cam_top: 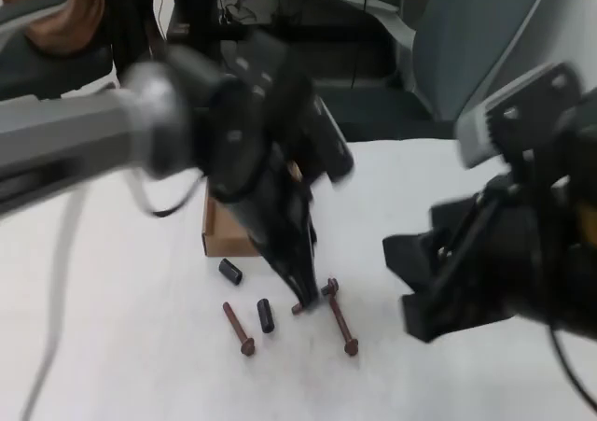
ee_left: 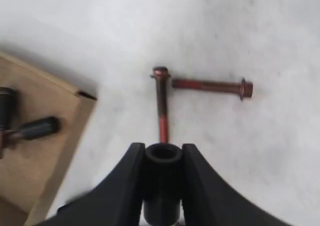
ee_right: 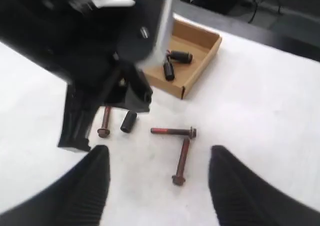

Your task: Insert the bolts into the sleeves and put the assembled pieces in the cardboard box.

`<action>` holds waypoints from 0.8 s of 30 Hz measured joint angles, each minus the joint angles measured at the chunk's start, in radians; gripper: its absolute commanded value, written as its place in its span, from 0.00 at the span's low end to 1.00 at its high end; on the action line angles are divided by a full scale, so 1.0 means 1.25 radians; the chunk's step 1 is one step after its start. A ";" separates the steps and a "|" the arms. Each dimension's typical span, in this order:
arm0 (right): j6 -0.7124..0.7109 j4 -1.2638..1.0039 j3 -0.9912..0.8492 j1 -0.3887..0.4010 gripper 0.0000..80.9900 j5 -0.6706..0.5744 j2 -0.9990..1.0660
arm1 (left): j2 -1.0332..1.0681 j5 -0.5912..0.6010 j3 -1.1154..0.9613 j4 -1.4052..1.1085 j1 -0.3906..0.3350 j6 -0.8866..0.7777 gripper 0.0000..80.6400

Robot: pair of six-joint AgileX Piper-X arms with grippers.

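Observation:
My left gripper (ee_left: pixel 163 152) is shut on a black sleeve (ee_left: pixel 162 186), held just above the white bench. The sleeve's open end faces the threaded tip of a rusty bolt (ee_left: pixel 161 103). A second bolt (ee_left: pixel 212 86) lies at a right angle beside that one's head. In the high view the left gripper (cam_top: pixel 301 295) points down at these bolts (cam_top: pixel 341 318). Another bolt (cam_top: pixel 238 328) and two loose sleeves (cam_top: pixel 230 271) (cam_top: pixel 266 315) lie to the left. The cardboard box (ee_right: pixel 206 53) holds assembled pieces (ee_right: pixel 175 63). My right gripper (ee_right: pixel 160 186) hovers open over the bench.
The left arm (ee_right: pixel 100 50) hangs over the parts between the box (cam_top: pixel 224 239) and the right gripper. White bench (cam_top: pixel 121 346) spreads to the left and front. Office chairs stand beyond the bench's far edge.

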 measured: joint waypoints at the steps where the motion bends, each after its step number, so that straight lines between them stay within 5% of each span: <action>1: 0.010 0.000 0.000 0.000 0.35 0.000 0.007 | -0.035 -0.010 0.030 -0.023 0.000 -0.027 0.02; 4: 0.096 -0.014 0.000 0.000 0.34 -0.024 0.082 | -0.172 -0.035 0.130 -0.099 -0.002 -0.125 0.02; 13: 0.285 -0.135 -0.018 -0.032 0.51 -0.028 0.336 | -0.609 -0.091 0.350 -0.187 -0.028 -0.346 0.02; 24: 0.402 -0.149 -0.193 -0.048 0.51 -0.034 0.655 | -0.947 -0.100 0.376 -0.123 -0.028 -0.328 0.02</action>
